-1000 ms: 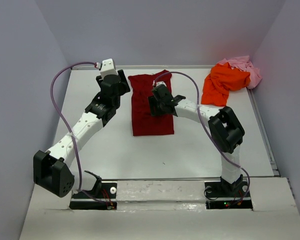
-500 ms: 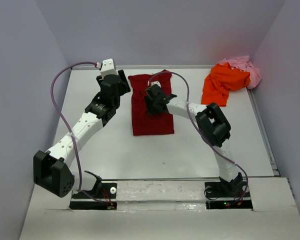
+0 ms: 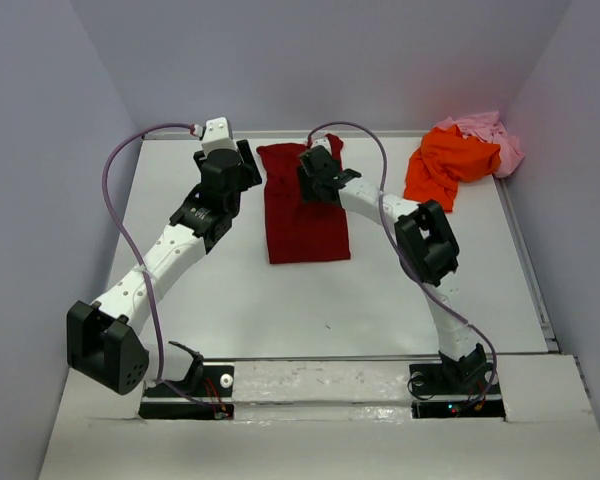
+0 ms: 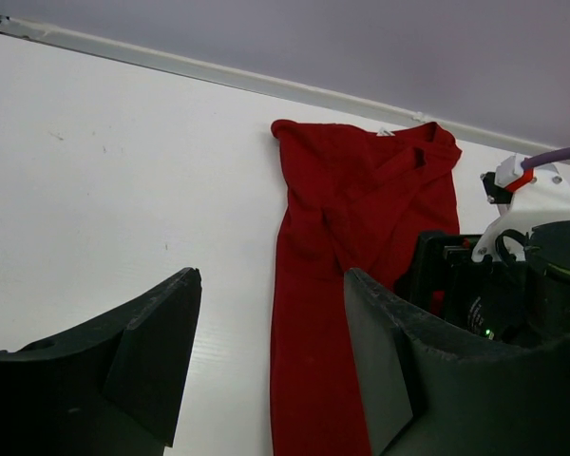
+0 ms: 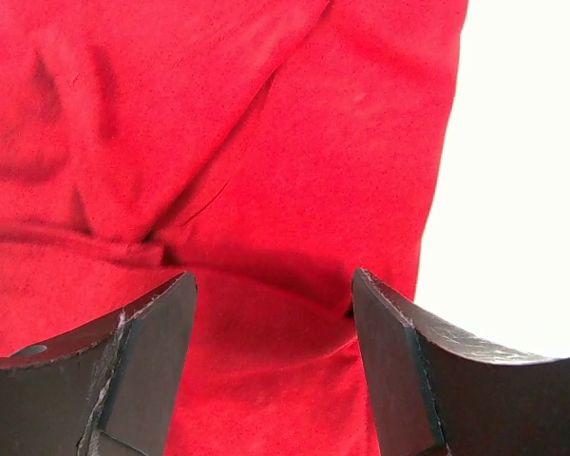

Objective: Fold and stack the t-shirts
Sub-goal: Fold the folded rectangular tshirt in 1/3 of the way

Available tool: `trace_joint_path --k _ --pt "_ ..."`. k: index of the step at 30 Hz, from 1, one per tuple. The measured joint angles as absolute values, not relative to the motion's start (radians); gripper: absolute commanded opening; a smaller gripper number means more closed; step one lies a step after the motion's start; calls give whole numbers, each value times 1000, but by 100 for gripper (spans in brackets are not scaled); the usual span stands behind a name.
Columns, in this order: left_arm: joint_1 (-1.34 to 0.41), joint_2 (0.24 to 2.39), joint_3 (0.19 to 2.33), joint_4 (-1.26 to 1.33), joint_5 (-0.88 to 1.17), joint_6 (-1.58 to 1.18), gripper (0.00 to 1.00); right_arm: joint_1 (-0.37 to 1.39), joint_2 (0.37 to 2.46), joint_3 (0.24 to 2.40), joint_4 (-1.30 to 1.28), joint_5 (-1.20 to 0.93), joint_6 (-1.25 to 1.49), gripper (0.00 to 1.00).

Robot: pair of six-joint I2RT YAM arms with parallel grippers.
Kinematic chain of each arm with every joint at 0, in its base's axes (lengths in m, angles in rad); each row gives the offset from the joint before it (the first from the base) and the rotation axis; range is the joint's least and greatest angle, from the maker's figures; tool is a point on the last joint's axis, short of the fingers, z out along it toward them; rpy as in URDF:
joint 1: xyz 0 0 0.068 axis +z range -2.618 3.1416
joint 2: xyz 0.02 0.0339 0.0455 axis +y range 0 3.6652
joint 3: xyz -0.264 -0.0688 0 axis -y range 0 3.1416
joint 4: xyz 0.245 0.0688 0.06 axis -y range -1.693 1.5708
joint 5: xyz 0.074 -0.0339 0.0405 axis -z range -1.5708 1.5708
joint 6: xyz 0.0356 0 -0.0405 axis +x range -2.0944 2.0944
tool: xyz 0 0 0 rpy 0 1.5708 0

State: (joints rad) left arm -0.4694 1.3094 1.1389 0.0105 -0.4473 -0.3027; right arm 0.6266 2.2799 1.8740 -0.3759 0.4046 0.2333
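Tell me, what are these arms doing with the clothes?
Two robot arms are folding t-shirts. The dark red shirt lies folded into a long strip on the table. The right gripper is open over its far end, gripping nothing; the left gripper is open beside it. The orange shirt and pink shirt lie crumpled far right.

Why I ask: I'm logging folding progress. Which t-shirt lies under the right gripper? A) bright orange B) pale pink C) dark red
C: the right wrist view shows the right gripper open over the dark red t-shirt, while the orange t-shirt and pink t-shirt lie bunched far off to the right.
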Motion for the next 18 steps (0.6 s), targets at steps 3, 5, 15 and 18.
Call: trace_joint_path --k 3,5,15,18 --pt "-469 1309 1139 10 -446 -303 71 612 2286 1892 -377 412 229 72" --pt "-469 1309 1139 10 -444 -303 71 596 2311 1919 -377 412 226 72" --pt "-469 1309 1139 11 -432 -303 71 562 2381 1941 -384 419 216 63" --pt "-469 1309 1139 10 -428 -303 71 561 2379 1936 -385 421 214 47"
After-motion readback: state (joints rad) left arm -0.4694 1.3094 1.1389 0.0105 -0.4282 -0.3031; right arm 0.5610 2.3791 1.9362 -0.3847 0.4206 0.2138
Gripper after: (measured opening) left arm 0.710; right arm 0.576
